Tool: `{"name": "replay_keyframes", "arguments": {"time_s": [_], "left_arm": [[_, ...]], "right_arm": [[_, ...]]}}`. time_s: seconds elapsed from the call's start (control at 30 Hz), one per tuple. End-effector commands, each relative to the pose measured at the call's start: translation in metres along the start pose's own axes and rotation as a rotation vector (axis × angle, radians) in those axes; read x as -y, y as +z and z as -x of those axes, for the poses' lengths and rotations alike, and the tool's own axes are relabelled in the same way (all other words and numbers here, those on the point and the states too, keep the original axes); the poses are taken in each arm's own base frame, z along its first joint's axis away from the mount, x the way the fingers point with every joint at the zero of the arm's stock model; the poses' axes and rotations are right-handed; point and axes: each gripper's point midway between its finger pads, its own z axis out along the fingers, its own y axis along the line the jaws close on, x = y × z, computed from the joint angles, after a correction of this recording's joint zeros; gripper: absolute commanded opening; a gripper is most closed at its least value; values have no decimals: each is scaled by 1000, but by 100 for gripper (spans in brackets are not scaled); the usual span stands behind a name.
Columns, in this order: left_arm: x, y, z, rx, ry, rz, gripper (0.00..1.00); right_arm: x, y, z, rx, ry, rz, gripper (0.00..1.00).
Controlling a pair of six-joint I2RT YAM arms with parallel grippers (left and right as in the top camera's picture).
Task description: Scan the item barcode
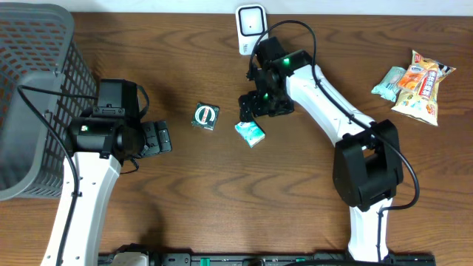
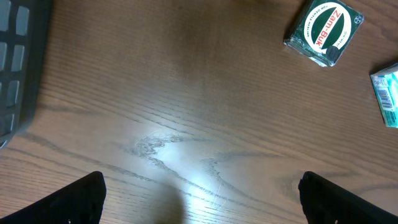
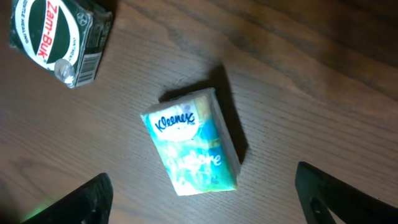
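Note:
A teal Kleenex tissue pack (image 1: 250,133) (image 3: 191,142) lies flat on the wooden table. My right gripper (image 1: 250,112) (image 3: 205,202) hovers just above it, open, its fingers (image 3: 93,199) standing wide on either side of the pack's near end and holding nothing. A green Zam-Buk box (image 1: 205,117) (image 3: 59,37) (image 2: 322,31) lies to the pack's left, a barcode showing on its side. The white barcode scanner (image 1: 251,28) stands at the table's back edge. My left gripper (image 1: 159,138) (image 2: 202,202) is open over bare wood, left of the box.
A grey mesh basket (image 1: 33,89) (image 2: 18,62) stands at the far left. Two snack bags (image 1: 414,83) lie at the back right. The tissue pack's edge (image 2: 388,93) shows at the right of the left wrist view.

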Motion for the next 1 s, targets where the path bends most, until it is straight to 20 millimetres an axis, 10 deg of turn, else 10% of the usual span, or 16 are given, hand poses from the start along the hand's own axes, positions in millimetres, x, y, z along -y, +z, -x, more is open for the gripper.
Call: {"name": "replay_keyframes", "arguments": {"time_s": [0.0, 0.97], "left_arm": [[-1, 2, -2, -8, -5, 8, 98], [-1, 2, -2, -8, -5, 8, 98]], "right_arm": [[-5, 0, -1, 4, -22, -6, 78], [-4, 29, -8, 11, -52, -24, 57]]}}
